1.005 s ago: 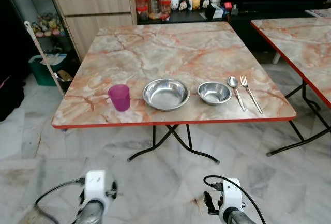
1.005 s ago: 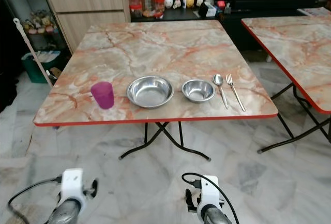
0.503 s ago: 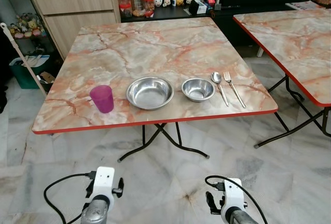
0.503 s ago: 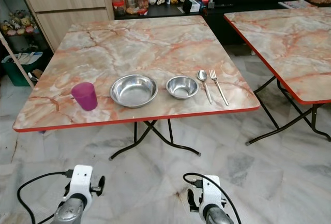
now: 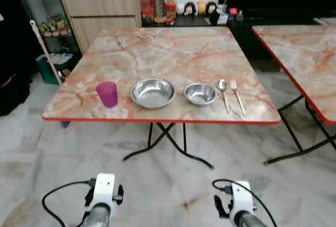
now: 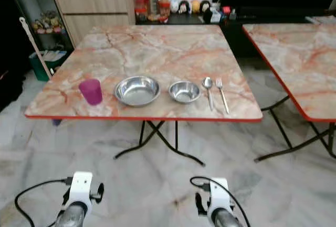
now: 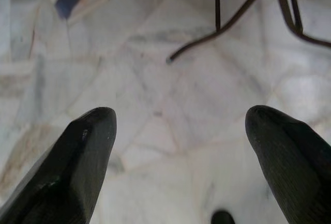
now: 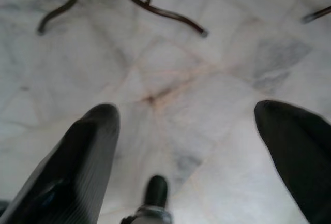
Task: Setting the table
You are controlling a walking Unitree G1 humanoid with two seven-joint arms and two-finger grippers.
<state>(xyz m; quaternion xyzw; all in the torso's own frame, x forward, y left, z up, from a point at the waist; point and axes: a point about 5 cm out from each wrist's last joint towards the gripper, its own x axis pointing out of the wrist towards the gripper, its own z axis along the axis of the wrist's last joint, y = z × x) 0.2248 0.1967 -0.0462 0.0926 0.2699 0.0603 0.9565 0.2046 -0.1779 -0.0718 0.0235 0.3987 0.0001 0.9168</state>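
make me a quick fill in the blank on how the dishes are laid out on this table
1. The cup at the robot's left end of the row is ____ in colour.
2. The fork lies directly beside the ____.
3. Between the cup and the small bowl sits the large ____.
4. Both the left gripper and the right gripper hang over the floor with fingers ____.

Missing words: purple; spoon; bowl; open
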